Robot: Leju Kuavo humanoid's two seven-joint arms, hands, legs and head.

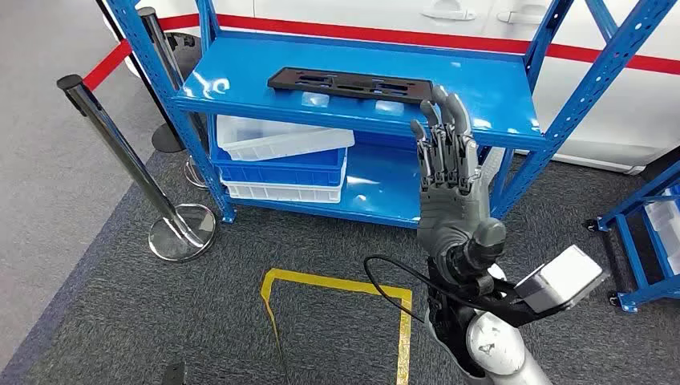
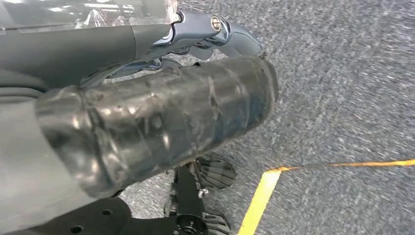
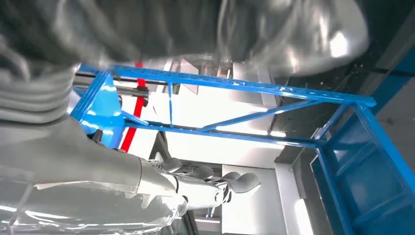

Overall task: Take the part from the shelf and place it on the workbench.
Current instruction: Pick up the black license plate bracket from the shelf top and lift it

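The part (image 1: 350, 83) is a long flat black plate with cut-outs, lying on the top board of the blue shelf (image 1: 497, 96), towards its front. My right hand (image 1: 449, 176) is raised in front of the shelf's front edge, just right of the part and nearer to me, fingers straight, apart and pointing up, holding nothing. The right wrist view looks past the right hand (image 3: 147, 186) and its fingers (image 3: 215, 180) at the blue shelf frame (image 3: 235, 85). My left hand (image 2: 161, 127) hangs over the grey carpet with nothing in it.
A white bin (image 1: 281, 136) sits on a blue bin (image 1: 281, 171) on the lower shelf board. A chrome stanchion (image 1: 120, 152) stands left of the shelf. Yellow floor tape (image 1: 337, 282) marks a square before it. Another blue rack (image 1: 649, 233) is at the right.
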